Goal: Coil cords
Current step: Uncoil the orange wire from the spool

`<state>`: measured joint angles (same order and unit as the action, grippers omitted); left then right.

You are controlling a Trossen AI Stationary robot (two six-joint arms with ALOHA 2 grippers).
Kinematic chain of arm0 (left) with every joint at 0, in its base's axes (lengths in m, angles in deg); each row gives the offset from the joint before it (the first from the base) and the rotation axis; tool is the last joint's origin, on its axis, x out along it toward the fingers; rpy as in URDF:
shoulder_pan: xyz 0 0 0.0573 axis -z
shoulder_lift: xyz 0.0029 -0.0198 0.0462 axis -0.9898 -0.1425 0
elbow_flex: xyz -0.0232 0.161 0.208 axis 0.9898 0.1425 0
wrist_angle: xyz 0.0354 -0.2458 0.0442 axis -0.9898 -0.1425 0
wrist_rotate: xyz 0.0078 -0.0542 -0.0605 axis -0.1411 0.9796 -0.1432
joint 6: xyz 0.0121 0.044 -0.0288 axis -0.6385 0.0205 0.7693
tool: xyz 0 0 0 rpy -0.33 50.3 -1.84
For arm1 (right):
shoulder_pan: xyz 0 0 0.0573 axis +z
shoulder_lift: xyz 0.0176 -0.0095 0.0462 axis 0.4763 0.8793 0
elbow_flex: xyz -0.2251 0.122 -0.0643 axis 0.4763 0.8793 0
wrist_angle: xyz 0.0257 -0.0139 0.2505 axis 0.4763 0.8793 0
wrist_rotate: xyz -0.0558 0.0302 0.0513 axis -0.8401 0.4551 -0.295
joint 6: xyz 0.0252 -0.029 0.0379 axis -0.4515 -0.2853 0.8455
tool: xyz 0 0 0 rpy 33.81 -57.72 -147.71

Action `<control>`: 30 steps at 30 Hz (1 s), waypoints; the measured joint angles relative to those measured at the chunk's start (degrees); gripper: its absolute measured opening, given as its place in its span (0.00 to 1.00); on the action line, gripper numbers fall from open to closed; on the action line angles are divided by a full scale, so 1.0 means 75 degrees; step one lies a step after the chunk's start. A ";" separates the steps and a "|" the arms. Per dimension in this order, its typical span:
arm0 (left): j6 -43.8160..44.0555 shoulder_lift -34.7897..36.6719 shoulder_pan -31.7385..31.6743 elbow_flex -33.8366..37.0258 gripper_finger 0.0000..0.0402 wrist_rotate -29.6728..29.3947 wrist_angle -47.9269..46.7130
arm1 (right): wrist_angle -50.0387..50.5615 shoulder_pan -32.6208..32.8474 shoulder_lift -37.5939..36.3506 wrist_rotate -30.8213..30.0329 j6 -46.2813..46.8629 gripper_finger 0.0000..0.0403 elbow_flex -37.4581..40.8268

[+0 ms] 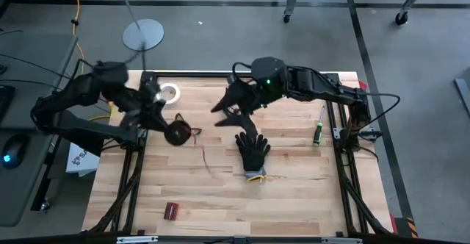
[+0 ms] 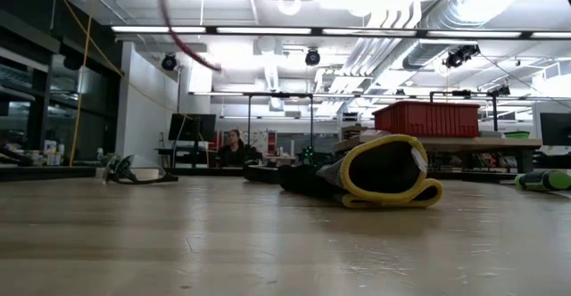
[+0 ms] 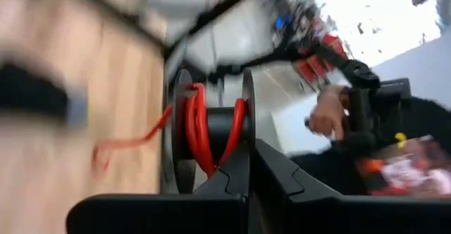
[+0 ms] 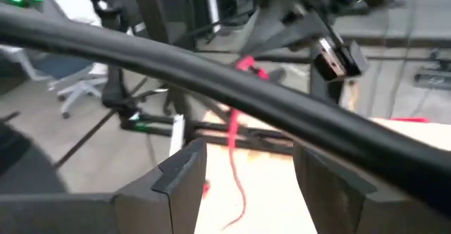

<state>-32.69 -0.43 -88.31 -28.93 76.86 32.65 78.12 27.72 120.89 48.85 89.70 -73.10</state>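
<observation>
High view. Left gripper (image 1: pixel 167 128): fingers pressed together on the edge of the spool (image 1: pixel 176 132), which sits at the table's (image 1: pixel 294 200) ten o'clock, lifted over the wood. Red cord (image 1: pixel 203 154): a loose tail runs from the spool toward five o'clock and hangs slack above the boards. Right gripper (image 1: pixel 233 106): over the table's centre, toward twelve o'clock, fingers half open, nothing in them. Black glove (image 1: pixel 253 154): flat at centre, just at six o'clock of the right gripper. Tape ring (image 1: pixel 170 92): at eleven o'clock. Screwdriver (image 1: pixel 319 131): at three o'clock.

Low view. Glove's yellow cuff (image 2: pixel 393 173) fills the middle ground; neither gripper shows.

Left wrist view. Spool (image 3: pixel 211 132) partly wound, several red turns on the hub, clamped by its flange between the left fingers (image 3: pixel 282 177).

Right wrist view. Right fingers (image 4: pixel 183 170) stand apart, with the cord (image 4: pixel 236 156) hanging between them, ungripped.

Handling note. The step appears to be a regrip for another wrap: catch the tail close to the spool, keep light tension, lay turns between the flanges, hold the spool steady.
</observation>
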 joint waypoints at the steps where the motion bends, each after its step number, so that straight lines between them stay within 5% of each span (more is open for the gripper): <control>1: 0.0360 -0.0101 -0.0003 0.0004 0.00 0.0335 -0.0398 | 0.0063 0.0042 -0.0008 -0.0002 -0.0001 0.51 0.0000; 5: 0.1363 -0.0604 0.0034 0.0020 0.00 0.2258 -0.1633 | 0.0458 0.0120 -0.0030 -0.0003 -0.0005 0.50 0.0000; 9: 0.2035 -0.1036 0.0234 0.0003 0.00 0.3838 -0.1398 | 0.0836 0.0125 -0.0030 -0.0002 -0.0001 0.48 0.0000; 16: 0.2902 -0.1405 0.0289 -0.0003 0.00 0.3662 -0.0677 | 0.0732 0.0151 -0.0267 0.0226 0.0361 0.46 0.0000; 23: 0.5885 -0.1468 -0.0025 -0.0029 0.00 0.3271 0.6094 | 0.0636 0.0168 -0.0447 0.0254 0.0572 0.46 -0.0206; 30: 0.6365 -0.1735 -0.0806 0.0015 0.00 0.3305 0.6311 | -0.0194 0.0201 -0.0419 0.0286 0.0995 0.46 -0.0248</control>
<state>15.05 -13.44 -94.35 -28.83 101.65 79.99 76.66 29.23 117.75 50.99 97.16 -74.96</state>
